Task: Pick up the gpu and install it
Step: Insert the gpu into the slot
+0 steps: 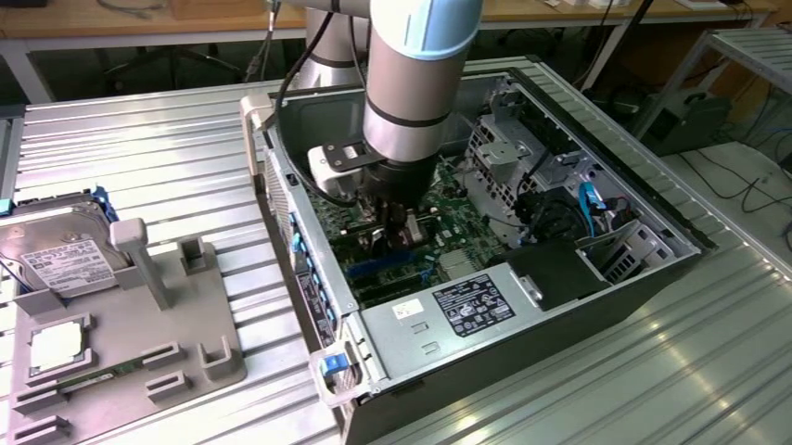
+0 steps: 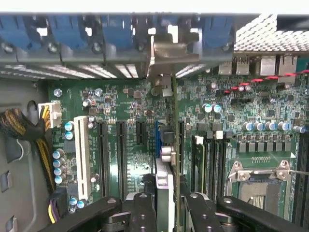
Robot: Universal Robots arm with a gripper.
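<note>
**Q:** Where is the graphics card (image 2: 165,186)?

**A:** Inside the open computer case (image 1: 557,357). It is seen edge-on between the jaws, which are clenched on it from both sides. The card stands upright over the motherboard (image 2: 125,96), parallel to the long black slots (image 2: 102,154). Its silver bracket (image 2: 164,53) lies against the case's rear wall. Whether its lower edge sits in a slot cannot be told.

**Q:** What lies around it on the board?

**A:** A blue slot (image 2: 157,135) is just beside the card, and a white slot (image 2: 81,154) lies farther off on the same side. Blue clips (image 2: 63,26) line the rear wall on either side of the bracket. A bundle of yellow and black cables (image 2: 24,128) lies at the board's edge, well apart. On the card's other side, past the memory slots (image 2: 212,159), is the open processor socket (image 2: 260,181).

**Q:** What stands in the way?

**A:** In the exterior view the arm (image 1: 409,83) reaches down into the case and covers the card. The power supply (image 1: 465,306) fills the near corner, and the drive cage (image 1: 502,148) fills the far one.

**Q:** And outside the case?

**A:** On the ribbed metal counter (image 1: 148,158), at the exterior view's left, is a grey holder (image 1: 173,352). It carries a hard drive (image 1: 56,260), a processor chip (image 1: 56,350) and a memory stick (image 1: 93,375).
</note>
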